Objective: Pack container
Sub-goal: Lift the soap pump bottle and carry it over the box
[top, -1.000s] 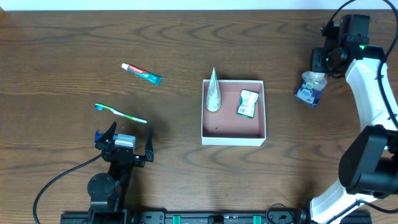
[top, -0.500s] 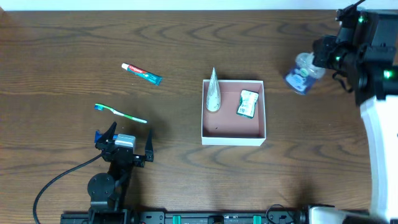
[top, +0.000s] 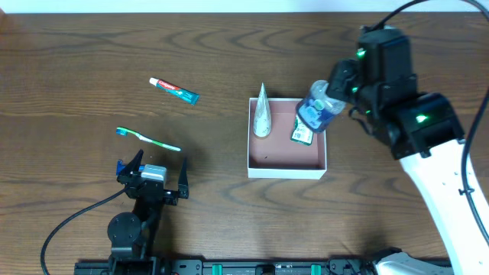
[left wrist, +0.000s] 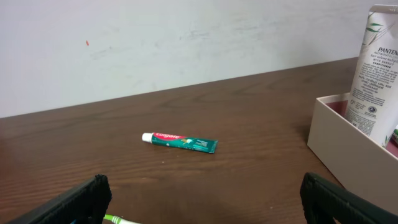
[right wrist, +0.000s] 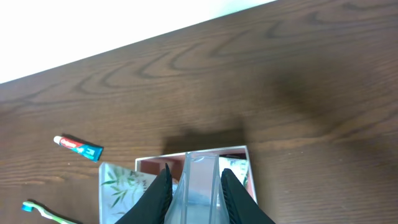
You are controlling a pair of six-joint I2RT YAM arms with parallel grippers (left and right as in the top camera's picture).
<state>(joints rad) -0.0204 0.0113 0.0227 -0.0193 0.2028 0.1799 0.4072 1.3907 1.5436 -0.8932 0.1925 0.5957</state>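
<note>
Container (top: 286,169) sits on worktop (top: 76,46) just right of centre, open side up. Inside: white tube (top: 262,114) upright in rear-left corner, green-white packet (top: 303,128) by right wall. Right end effector (right wrist: 194,190) pinches clear bottle (top: 316,108) with blue label, above container's rear-right corner. Left end effector (top: 156,171) spread wide, empty, near front edge, left half. Toothpaste (top: 173,89) and toothbrush (top: 147,138) lie apart on left half.
</note>
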